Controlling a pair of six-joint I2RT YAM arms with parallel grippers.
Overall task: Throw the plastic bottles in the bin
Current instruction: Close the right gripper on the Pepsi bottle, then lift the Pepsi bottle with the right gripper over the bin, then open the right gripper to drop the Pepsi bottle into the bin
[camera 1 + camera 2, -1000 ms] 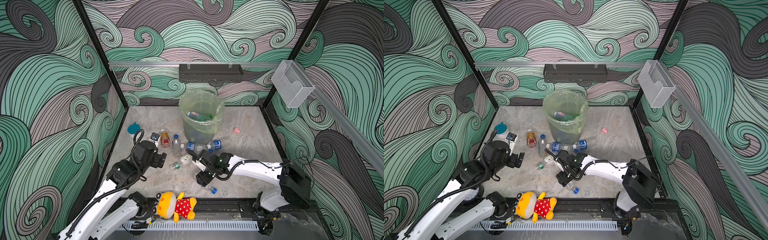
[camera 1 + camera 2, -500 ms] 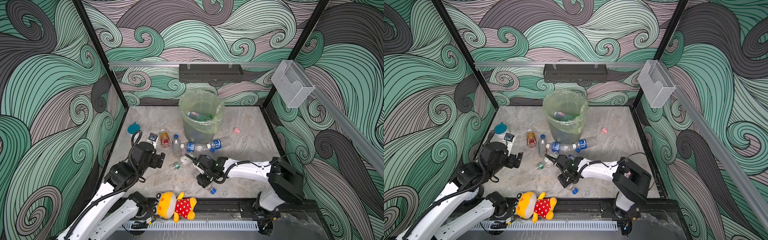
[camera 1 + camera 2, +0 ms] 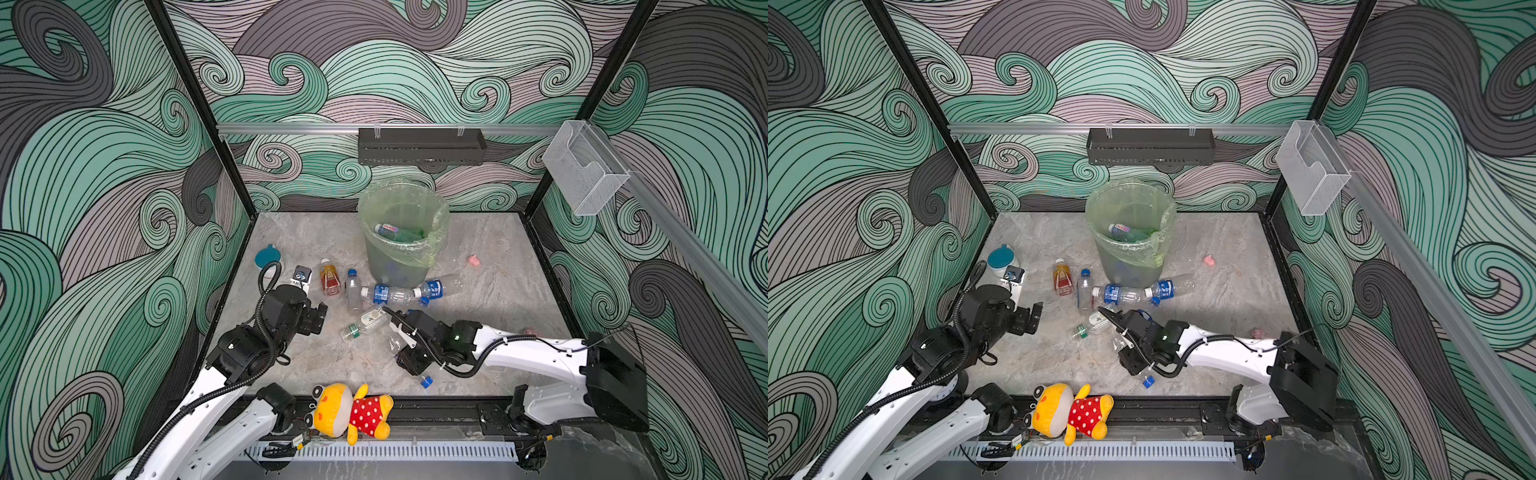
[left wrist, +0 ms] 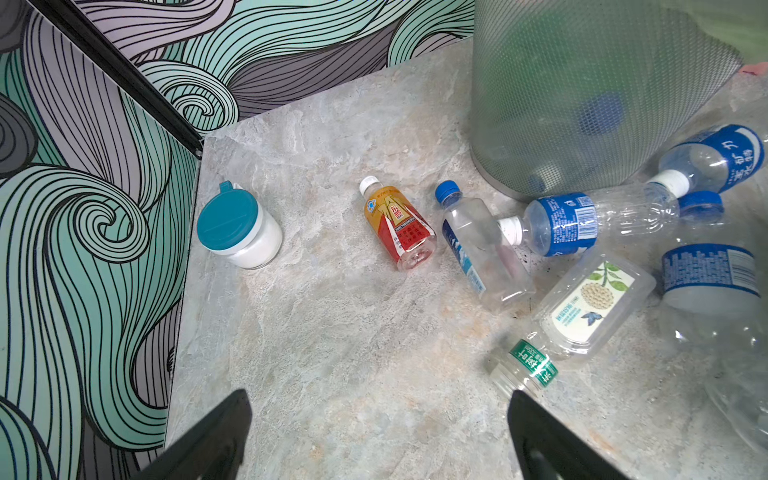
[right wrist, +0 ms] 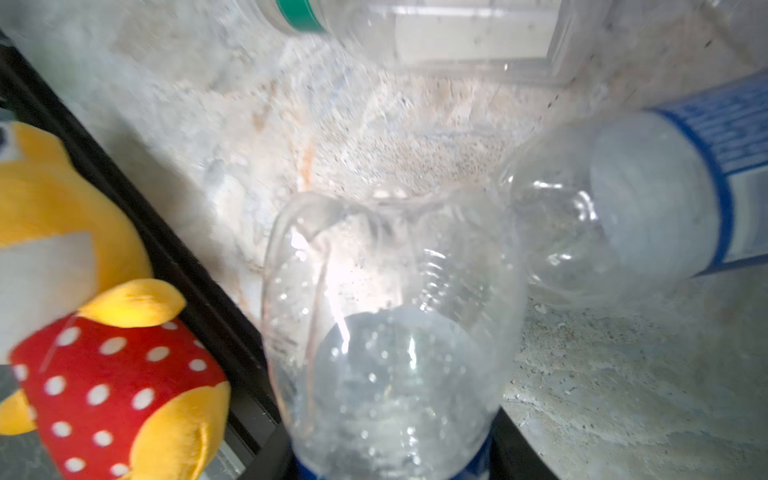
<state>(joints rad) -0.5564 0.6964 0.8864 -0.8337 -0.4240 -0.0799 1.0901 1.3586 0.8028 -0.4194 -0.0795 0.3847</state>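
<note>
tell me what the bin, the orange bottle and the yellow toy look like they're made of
The bin: seemingly fine grey mesh, metal or plastic unclear, matte; dotted weave shows. Its liner: thin glossy yellow-green film, crinkled. The orange bottle: clear shiny plastic, see-through base, printed label. The yellow toy: soft matte plush, fuzzy surface.

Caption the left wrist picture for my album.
Open left gripper above the table, facing the orange-red bottle, clear bottles, teal-lidded cup and bin.

**Arm Exteriors**

The left arm (image 3: 208, 386) and right arm (image 3: 540, 359) are showing white links and black joints. Corrugated black cable (image 3: 260, 291) is looping the left wrist; a green lamp (image 3: 456, 337) is glowing on the right. The left gripper (image 4: 379, 401) is showing black wedge fingers.
</note>
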